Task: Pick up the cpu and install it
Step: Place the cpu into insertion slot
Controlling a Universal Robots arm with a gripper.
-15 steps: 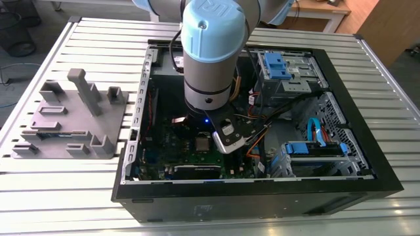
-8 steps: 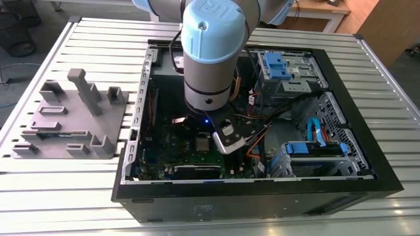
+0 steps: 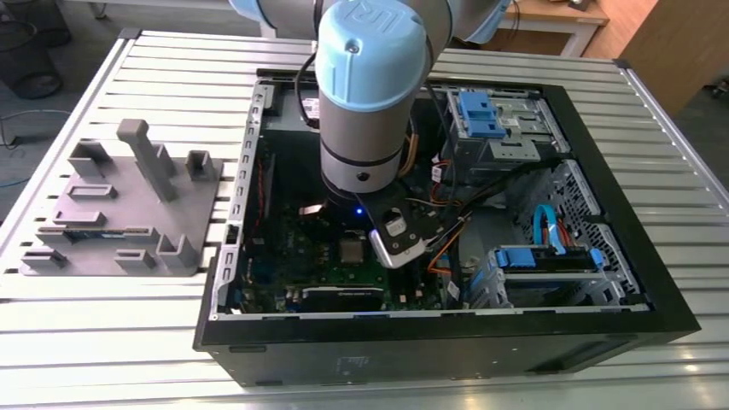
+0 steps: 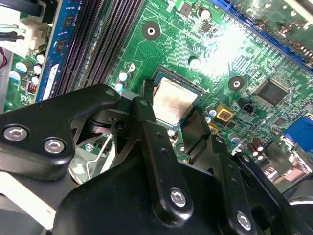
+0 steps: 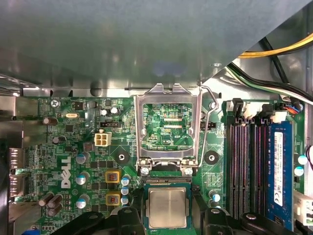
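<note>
The cpu [image 5: 167, 207], a small square chip with a shiny silver top, lies flat in its socket on the green motherboard [image 5: 63, 147]. It also shows in the second wrist view [image 4: 173, 102] and the exterior view [image 3: 351, 251]. My gripper [image 4: 172, 111] hangs low over it inside the computer case, open. One black finger [image 4: 145, 115] stands at each side of the chip, with a small gap to it in the first wrist view. The silver load frame [image 5: 168, 93] with the hollow centre is hinged up beside the socket, its wire lever [image 5: 208, 122] raised.
Dark memory slots [image 5: 244, 161] and a blue memory stick [image 5: 279, 166] run along one side of the socket. Cables [image 3: 439, 184], blue drive bays [image 3: 496, 120] and the black case walls [image 3: 638, 239] hem the arm in. A grey parts fixture [image 3: 114, 209] sits outside on the slatted table.
</note>
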